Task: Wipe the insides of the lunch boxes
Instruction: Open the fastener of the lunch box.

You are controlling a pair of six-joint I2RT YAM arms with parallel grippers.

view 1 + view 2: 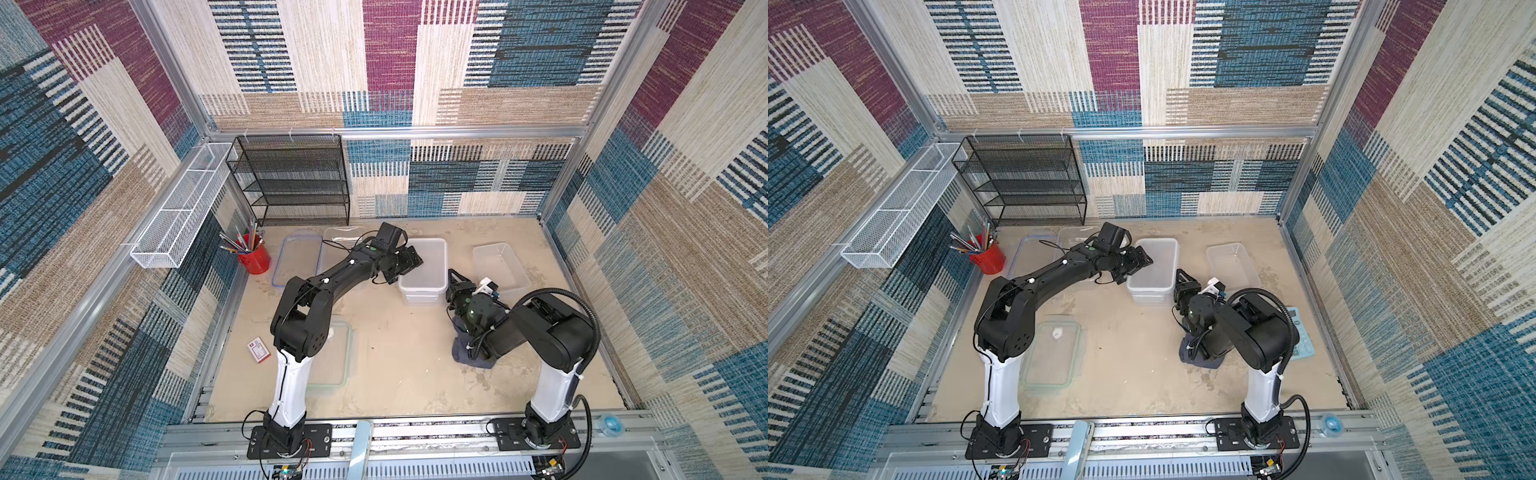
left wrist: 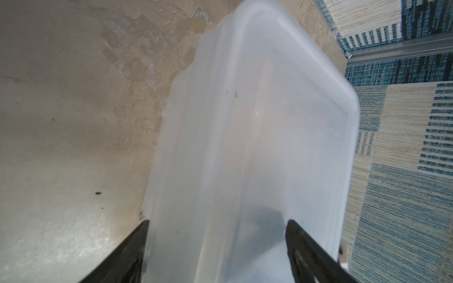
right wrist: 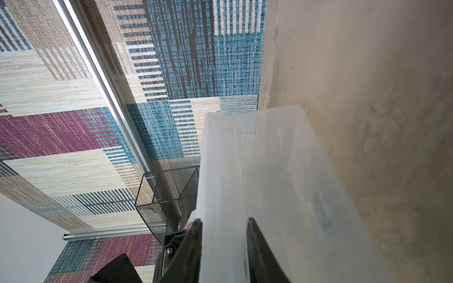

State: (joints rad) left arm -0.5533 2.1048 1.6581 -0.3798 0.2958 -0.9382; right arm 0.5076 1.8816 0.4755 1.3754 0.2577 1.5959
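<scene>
The deep frosted lunch box stands mid-table. My left gripper is at its left rim, jaws wide, one finger outside the wall and one over the inside of the box. My right gripper is at the box's near right corner, part open, with the wall and rim between its fingers. The smaller lunch box sits at the right. The shallow clear lunch box lies behind the left arm. A grey cloth lies loose under the right arm.
A blue-rimmed lid lies at the back left and a green-rimmed lid near the left arm's base. A red pencil cup, a small card box, a calculator and a black mesh shelf line the edges.
</scene>
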